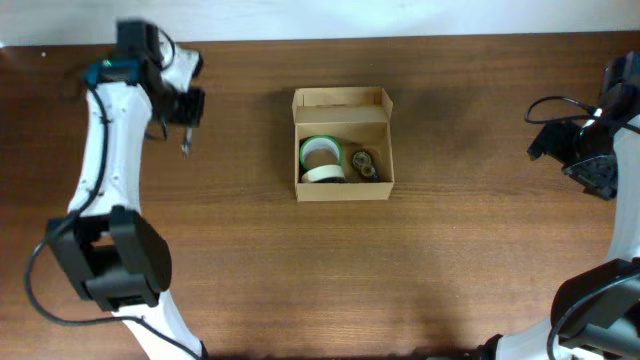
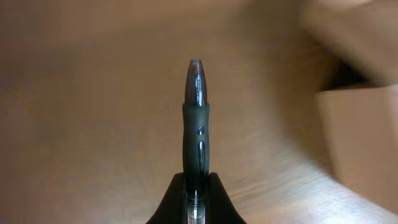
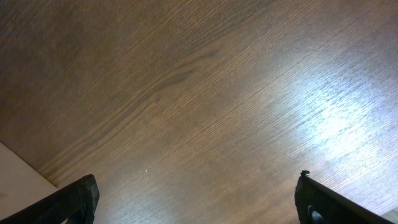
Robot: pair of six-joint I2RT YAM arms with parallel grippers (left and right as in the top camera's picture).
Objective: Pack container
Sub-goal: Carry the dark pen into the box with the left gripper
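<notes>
The container (image 1: 343,186), a small tan cardboard box with its flap lid open, sits at the table's middle. Inside lie a green-and-white tape roll (image 1: 321,153), a cream tape roll (image 1: 323,174) and a small dark item (image 1: 364,163). My left gripper (image 1: 185,128) is at the far left, above the table, shut on a dark pen (image 2: 196,124) that points away from the fingers. A blurred edge of the box (image 2: 364,143) shows at the right of the left wrist view. My right gripper (image 3: 196,199) is open and empty over bare wood at the far right (image 1: 590,165).
The wooden table (image 1: 450,260) spans the whole view. Its back edge meets a white wall (image 1: 400,15). A pale edge of the cardboard box (image 3: 15,174) shows at the lower left of the right wrist view.
</notes>
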